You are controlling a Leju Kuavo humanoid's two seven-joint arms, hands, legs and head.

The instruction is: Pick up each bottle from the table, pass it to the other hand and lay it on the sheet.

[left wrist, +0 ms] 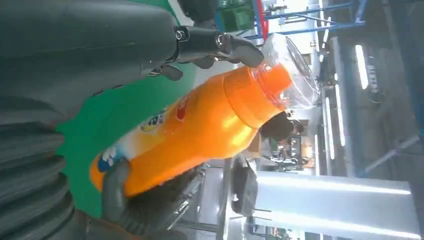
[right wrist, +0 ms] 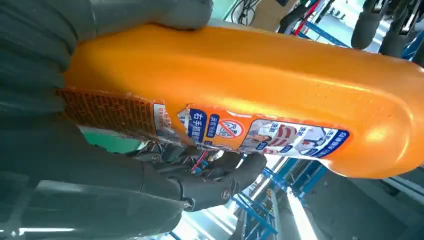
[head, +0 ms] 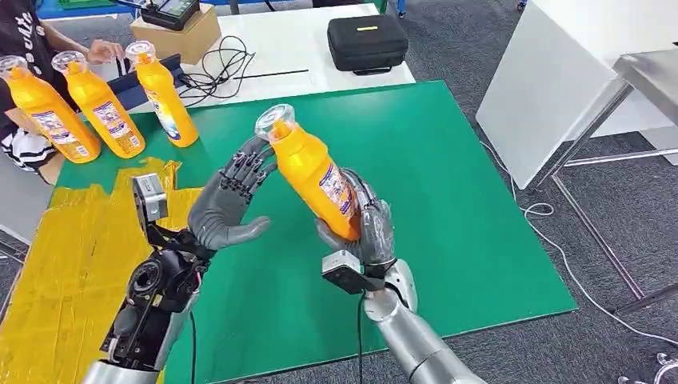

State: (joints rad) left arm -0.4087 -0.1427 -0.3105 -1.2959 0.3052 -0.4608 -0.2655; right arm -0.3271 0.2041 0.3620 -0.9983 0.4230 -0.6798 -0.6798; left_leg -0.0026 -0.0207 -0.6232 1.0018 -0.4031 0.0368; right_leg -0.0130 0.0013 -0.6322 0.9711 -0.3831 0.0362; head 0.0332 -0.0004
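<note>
My right hand [head: 364, 228] grips the lower body of an orange bottle [head: 313, 172] with a clear cap, tilted above the green sheet [head: 448, 200]. The same bottle [right wrist: 260, 95] lies across the right wrist view, and in the left wrist view the bottle [left wrist: 210, 125] points its cap away from the palm. My left hand [head: 228, 204] is beside it with fingers spread; its fingertips [head: 252, 164] reach the bottle's neck, and the palm stands apart from the body. Three more orange bottles [head: 164, 92] [head: 102, 108] [head: 48, 112] stand upright at the table's far left.
Yellow tape [head: 72, 256] covers the table's left part. A person [head: 24, 48] sits behind the standing bottles. A black case [head: 366, 42], cables [head: 220, 68] and a cardboard box [head: 180, 32] lie on the white table beyond. A white panel [head: 552, 88] stands to the right.
</note>
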